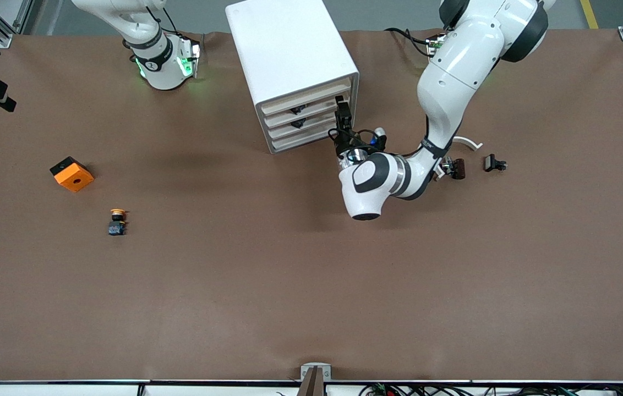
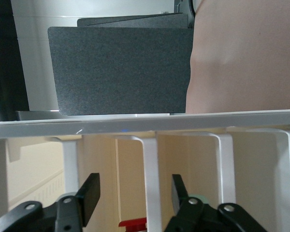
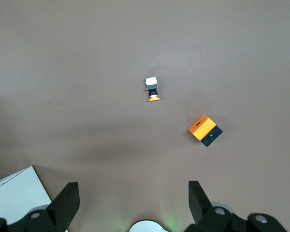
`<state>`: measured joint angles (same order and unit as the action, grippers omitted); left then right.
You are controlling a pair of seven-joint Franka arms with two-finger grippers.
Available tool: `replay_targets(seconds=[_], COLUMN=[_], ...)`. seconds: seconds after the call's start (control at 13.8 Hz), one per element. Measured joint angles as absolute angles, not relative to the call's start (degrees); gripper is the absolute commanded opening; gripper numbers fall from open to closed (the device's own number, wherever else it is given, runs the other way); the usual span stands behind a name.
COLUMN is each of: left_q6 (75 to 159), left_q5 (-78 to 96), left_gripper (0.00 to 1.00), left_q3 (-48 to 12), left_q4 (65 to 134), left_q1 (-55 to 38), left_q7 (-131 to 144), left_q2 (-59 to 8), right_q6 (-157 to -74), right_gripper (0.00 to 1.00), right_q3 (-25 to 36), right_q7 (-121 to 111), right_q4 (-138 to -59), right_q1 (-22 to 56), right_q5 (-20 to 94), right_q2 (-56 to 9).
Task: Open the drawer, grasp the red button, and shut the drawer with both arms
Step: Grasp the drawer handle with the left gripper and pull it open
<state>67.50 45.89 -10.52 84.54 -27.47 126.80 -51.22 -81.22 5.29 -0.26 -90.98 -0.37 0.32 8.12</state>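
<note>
The white cabinet point(image 1: 289, 49) stands at the table's back middle. Its four beige drawer fronts point(image 1: 311, 118) all look pushed in. My left gripper point(image 1: 342, 113) is open just in front of the drawer fronts, at the cabinet's edge toward the left arm's end. In the left wrist view the gripper point(image 2: 135, 188) faces beige fronts and white bars point(image 2: 152, 183). A red cap-like shape point(image 2: 131, 224), perhaps the button, shows low between the fingers, partly hidden by a bar. My right gripper point(image 3: 133, 189) is open and empty, held high by the right arm point(image 1: 160, 60), which waits.
A yellow-capped button point(image 1: 117, 221) and an orange square box point(image 1: 71, 174) lie toward the right arm's end; both show in the right wrist view, the button point(image 3: 152, 89) and the box point(image 3: 205, 130). Small dark parts point(image 1: 494, 163) and a white curved piece point(image 1: 468, 142) lie near the left arm.
</note>
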Motion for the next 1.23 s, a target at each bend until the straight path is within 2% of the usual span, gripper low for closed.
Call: replay_targets(seconds=[0.14, 0.43, 1.23], left_q6=[67.6, 67.6, 67.4], left_q5=[45.9, 45.9, 46.5], left_gripper=[0.43, 0.02, 0.0], left_q3=[-10.5, -10.5, -9.4], left_q4=[84.5, 84.5, 84.4], left_q1=[-27.9, -28.6, -28.1], left_q7=[126.8, 126.8, 127.7], left_q2=[-51.7, -51.9, -52.8], right_q6=[-81.2, -81.2, -81.2], right_gripper=[1.0, 1.0, 1.0], right_q3=[5.3, 5.3, 5.6], right_q7=[-0.3, -0.3, -0.3], right_q4=[-91.0, -91.0, -91.0], right_q1=[-0.4, -0.4, -0.4], right_q5=[0.3, 0.3, 0.2], right_q2=[8.1, 8.1, 8.1])
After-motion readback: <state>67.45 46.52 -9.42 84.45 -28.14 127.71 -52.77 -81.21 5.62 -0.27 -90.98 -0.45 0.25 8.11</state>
